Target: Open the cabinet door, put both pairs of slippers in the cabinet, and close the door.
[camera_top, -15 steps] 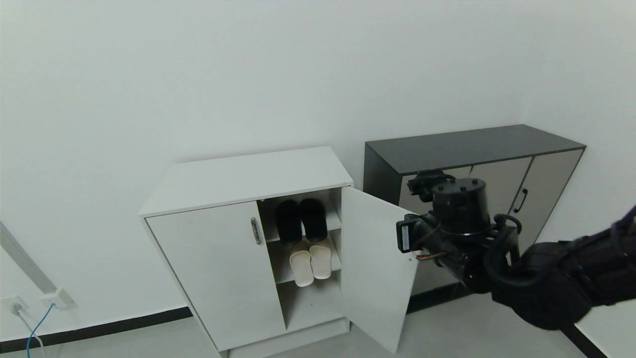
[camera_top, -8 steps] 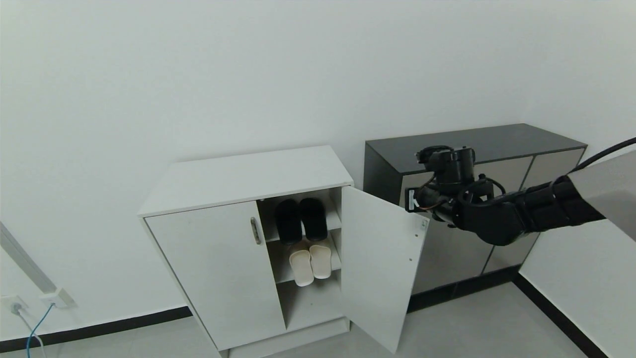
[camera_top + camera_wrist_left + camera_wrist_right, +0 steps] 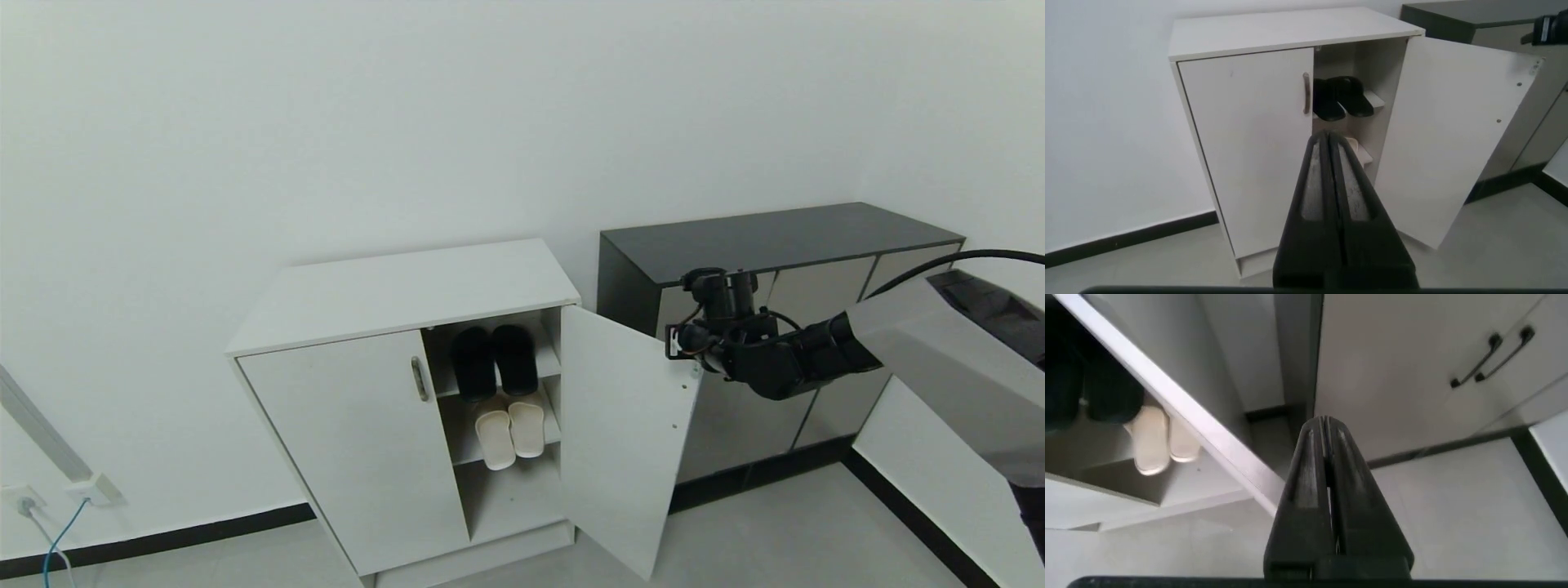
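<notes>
**Slippers shelved, door left to shut**

Both pairs lie in the cabinet (image 3: 408, 290): the black slippers (image 3: 495, 361) on the upper shelf, the white slippers (image 3: 511, 433) on the shelf below, near its front edge. The door (image 3: 624, 441) stands swung wide, inner face to the head camera. The right hand (image 3: 1325, 425) is pinched together on nothing, just beside the door's upper free corner on its outer side; whether it touches is unclear. The left hand (image 3: 1328, 139) is likewise closed and empty, well back from the cabinet. The door looks like a stiff, light, smooth board on hinges, so it likely needs no grasp. A flat push on the outer face near the free edge, farthest from the hinges, should swing it. It should be eased, since a light panel may slam or catch the white pair.
</notes>
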Robot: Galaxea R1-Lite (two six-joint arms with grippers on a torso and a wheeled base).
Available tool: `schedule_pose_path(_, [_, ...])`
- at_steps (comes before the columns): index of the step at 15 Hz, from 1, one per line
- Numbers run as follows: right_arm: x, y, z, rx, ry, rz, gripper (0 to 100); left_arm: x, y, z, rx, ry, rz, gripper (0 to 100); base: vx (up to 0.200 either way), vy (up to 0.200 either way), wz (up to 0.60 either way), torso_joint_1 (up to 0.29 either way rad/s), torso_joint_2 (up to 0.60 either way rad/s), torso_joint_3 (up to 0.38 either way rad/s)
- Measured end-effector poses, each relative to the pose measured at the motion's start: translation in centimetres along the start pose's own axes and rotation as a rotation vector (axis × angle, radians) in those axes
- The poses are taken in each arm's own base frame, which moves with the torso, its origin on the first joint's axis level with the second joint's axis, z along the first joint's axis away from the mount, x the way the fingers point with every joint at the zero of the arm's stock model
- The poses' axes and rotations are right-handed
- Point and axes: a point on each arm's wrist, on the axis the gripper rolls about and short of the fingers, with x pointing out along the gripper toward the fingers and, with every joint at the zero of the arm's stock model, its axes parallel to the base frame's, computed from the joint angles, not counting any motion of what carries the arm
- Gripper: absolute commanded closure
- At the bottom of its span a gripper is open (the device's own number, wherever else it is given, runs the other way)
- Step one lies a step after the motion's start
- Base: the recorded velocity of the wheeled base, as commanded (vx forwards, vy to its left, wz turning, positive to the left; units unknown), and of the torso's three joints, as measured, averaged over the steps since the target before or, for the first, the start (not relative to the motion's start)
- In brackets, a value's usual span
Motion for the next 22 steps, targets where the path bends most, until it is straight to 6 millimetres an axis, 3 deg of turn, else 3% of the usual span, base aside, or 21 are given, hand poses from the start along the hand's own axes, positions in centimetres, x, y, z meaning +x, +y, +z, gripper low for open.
schedule_pose_path(6, [-0.8,1.5,-1.4,-0.021,0.042,0.028,100,0.0,0.0,0.0,-0.001,0.000,0.001,100,0.000,0.000,0.00,0.000,0.00,0.000])
schedule_pose_path(9, [-3.4,3.2,-2.3,-0.053,0.077,0.074,100,0.0,0.0,0.0,-0.001,0.000,0.000,100,0.000,0.000,0.00,0.000,0.00,0.000])
schedule_pose_path(15, [-10.6,6.6,-3.2,-0.073,0.090,0.208,100,0.0,0.0,0.0,-0.001,0.000,0.000,100,0.000,0.000,0.00,0.000,0.00,0.000])
schedule_pose_path(18, [-12.3,6.7,-3.3,-0.082,0.077,0.256,100,0.0,0.0,0.0,-0.001,0.000,0.000,100,0.000,0.000,0.00,0.000,0.00,0.000])
schedule_pose_path(22, [-13.0,6.4,-3.7,-0.099,0.075,0.271,100,0.0,0.0,0.0,-0.001,0.000,0.000,100,0.000,0.000,0.00,0.000,0.00,0.000])
